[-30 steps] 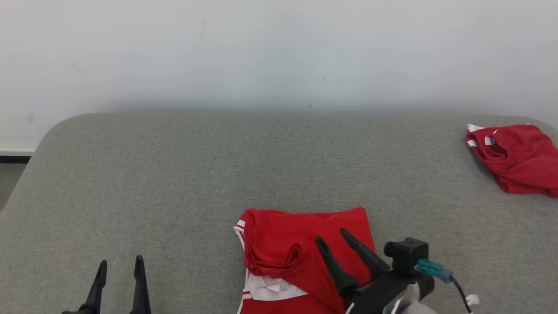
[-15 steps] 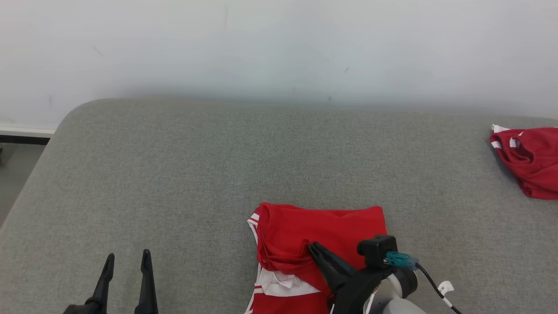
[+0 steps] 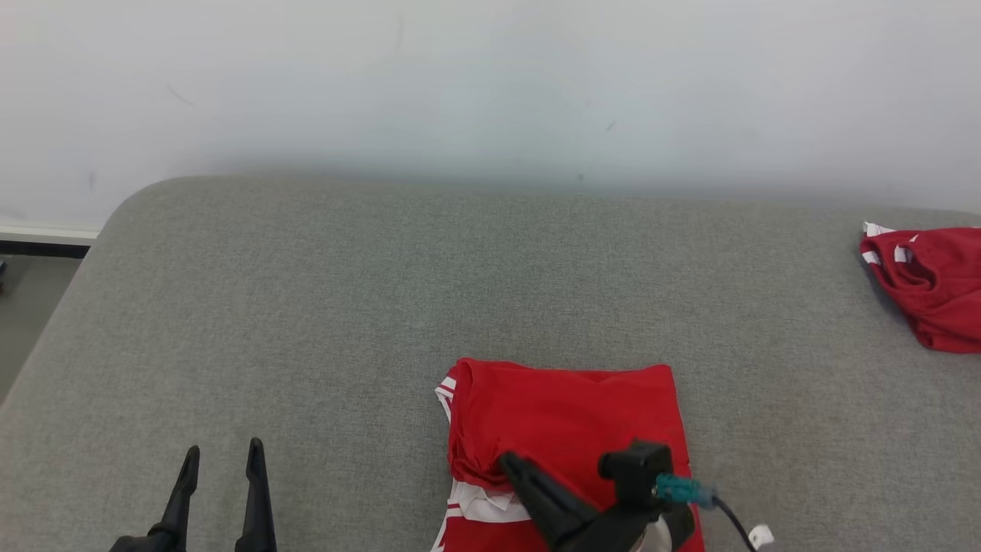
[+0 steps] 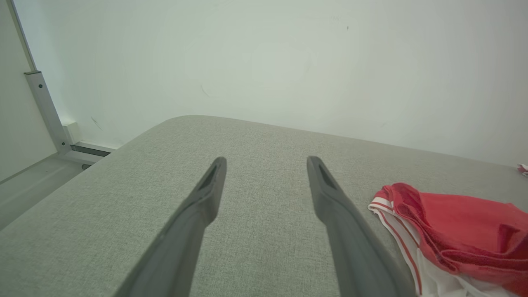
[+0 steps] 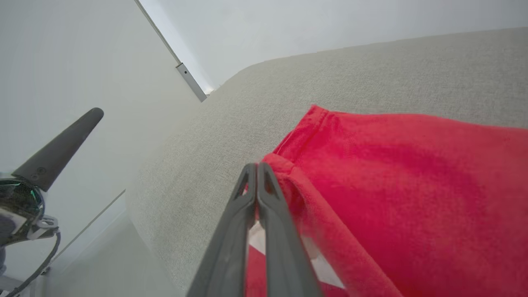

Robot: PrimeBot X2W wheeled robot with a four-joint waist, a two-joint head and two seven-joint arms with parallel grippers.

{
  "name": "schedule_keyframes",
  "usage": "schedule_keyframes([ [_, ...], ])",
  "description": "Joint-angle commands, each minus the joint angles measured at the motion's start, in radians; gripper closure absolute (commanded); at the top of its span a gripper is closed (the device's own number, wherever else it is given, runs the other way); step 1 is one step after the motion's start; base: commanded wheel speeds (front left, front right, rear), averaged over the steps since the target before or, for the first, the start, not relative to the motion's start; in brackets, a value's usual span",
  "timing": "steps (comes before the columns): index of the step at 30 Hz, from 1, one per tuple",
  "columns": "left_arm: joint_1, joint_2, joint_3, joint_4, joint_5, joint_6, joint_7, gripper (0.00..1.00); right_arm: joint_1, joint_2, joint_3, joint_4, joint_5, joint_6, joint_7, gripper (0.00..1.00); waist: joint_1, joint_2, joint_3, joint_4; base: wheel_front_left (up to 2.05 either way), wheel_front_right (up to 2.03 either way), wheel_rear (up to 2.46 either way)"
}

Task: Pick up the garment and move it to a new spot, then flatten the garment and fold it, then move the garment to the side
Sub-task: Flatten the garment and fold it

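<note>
Broadly, a pale wall (image 3: 490, 77) is seen behind a grey cloth-covered counter (image 3: 306, 307) with a rounded far left corner. At the counter's near edge, a little right of the middle, the red garment (image 3: 567, 406) is laid folded, with white trim shown along its left side and a rolled fold at its left edge. A second garment (image 3: 927, 284), red with white trim, is bunched at the far right, well apart from the first. The left end effector (image 3: 223, 451) is held over bare counter at the lower left, fingers spread wide, nothing gripped, clear of the garment. The right end effector (image 3: 507, 460) is stretched across the garment from the lower right, its fingers pressed fully together and their tips set at the rolled fold. Whether cloth is pinched between them cannot be told. A small black camera (image 3: 636, 466) is mounted on that wrist, with a teal plug (image 3: 678, 488) fitted beside it.
</note>
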Motion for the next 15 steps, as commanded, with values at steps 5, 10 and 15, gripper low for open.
schedule_keyframes([
  [5,0.006,-0.001,0.001,-0.003,-0.014,0.001,-0.003,0.00,0.072,0.009,0.053,-0.093,0.068,-0.003,0.030,0.00,0.0000,-0.0001,0.004,-0.011,0.00,0.00,0.00],
  [10,0.007,-0.001,0.003,-0.003,-0.009,0.002,-0.003,0.00,0.083,-0.017,0.052,-0.139,0.076,-0.003,0.002,0.00,0.0000,-0.0001,0.001,-0.023,0.00,0.00,0.00],
  [15,0.014,-0.001,0.012,-0.006,-0.001,0.002,-0.003,0.00,0.083,-0.041,0.004,-0.165,0.065,-0.003,-0.039,0.00,0.0000,-0.0001,-0.006,-0.034,0.00,0.00,0.00],
])
